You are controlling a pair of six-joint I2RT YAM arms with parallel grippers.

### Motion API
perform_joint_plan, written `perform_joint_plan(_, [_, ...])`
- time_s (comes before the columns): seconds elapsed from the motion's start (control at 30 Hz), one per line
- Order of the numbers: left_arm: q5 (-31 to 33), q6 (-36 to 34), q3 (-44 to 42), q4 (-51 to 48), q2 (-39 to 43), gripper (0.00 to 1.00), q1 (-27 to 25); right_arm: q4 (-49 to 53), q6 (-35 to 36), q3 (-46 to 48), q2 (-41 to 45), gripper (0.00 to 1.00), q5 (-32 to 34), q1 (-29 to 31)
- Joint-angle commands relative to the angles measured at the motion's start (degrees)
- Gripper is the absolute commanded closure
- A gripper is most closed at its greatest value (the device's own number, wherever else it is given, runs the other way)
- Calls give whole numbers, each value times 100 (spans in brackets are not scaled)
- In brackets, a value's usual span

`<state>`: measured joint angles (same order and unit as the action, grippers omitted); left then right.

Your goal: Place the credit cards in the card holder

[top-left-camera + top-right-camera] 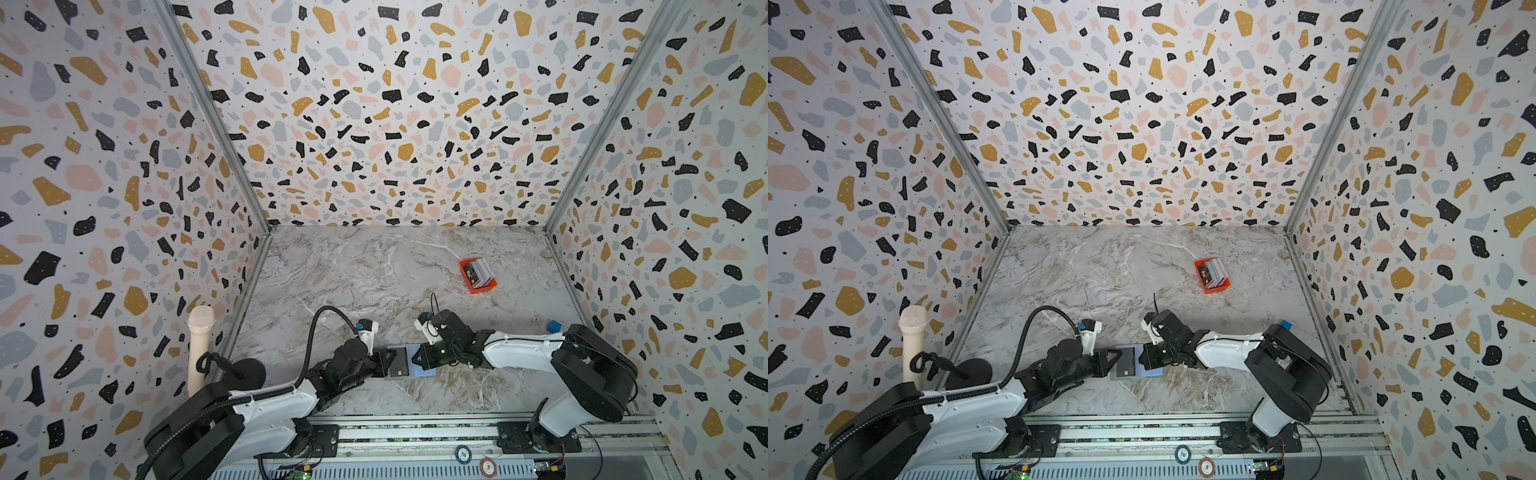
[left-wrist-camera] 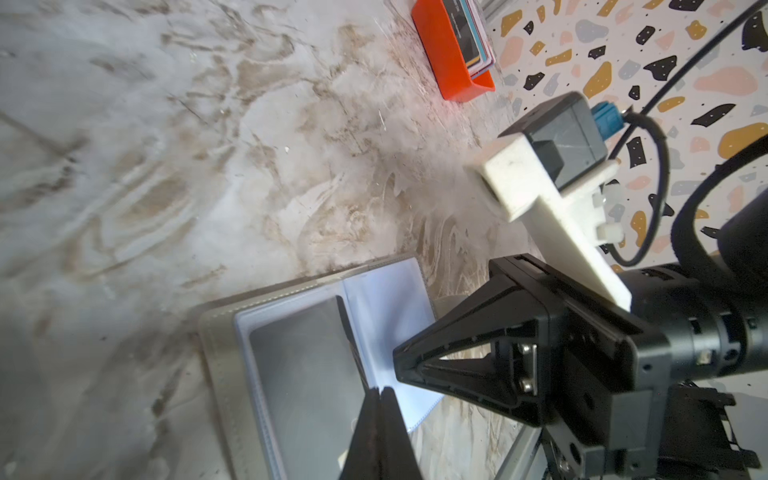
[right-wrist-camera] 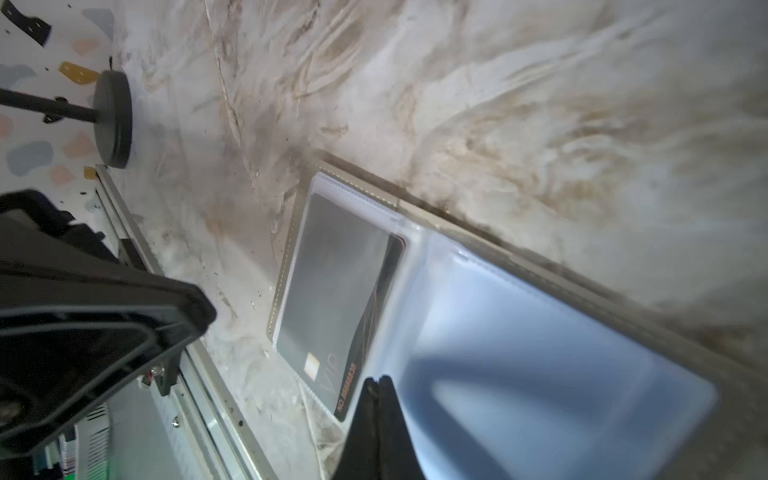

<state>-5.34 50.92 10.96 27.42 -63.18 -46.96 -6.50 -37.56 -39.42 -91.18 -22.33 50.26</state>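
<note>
Right wrist view shows my right pincer shut tight, its two tips pressed together with nothing between them. Right at those tips lies the card holder, open flat on the table. A dark card marked "VIP" sits in a see-through pocket, just beside my right tips, on the side toward my left pincer. My left pincer is shut too and has hold of nothing I can see. It sits by the holder's outer edge, but I can't tell if it touches. So the holder lies between my two pincers. The other credit cards stand in an orange tray, well away beyond my right pincer.
</note>
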Motion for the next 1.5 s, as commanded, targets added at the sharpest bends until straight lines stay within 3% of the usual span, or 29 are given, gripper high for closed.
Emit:
perform_joint_plan(0.0, [212,-187,-165,-461,-74,100,136,202,214,-245,-87,99,229,45])
perform_joint_plan(0.47, [-305,-91,-279,379,-984,100,143,44,135,-406,-583,100,186,284])
perform_joint_plan(0.6, [-205,-121,-320,28,-650,100,218,152,150,-387,-350,100,350,289])
perform_joint_plan(0.7, [-63,-181,-350,-423,53,100,352,370,221,-327,42,100,556,273])
perform_joint_plan(0.83, [-112,-296,-122,-686,481,100,344,591,325,-207,500,89,694,195])
perform_joint_plan(0.93, [-296,-293,157,-468,60,100,167,796,503,-187,603,70,755,112])
perform_joint_plan(1.0, [-257,-299,310,-272,-293,100,0,921,618,-215,571,63,798,51])
perform_joint_plan(1.2, [-360,-264,505,307,-1298,100,-184,1127,753,-255,383,56,1054,-86])
perform_joint_plan(1.47, [-344,-214,304,484,-1503,100,-187,1228,846,-296,263,53,1229,-95])
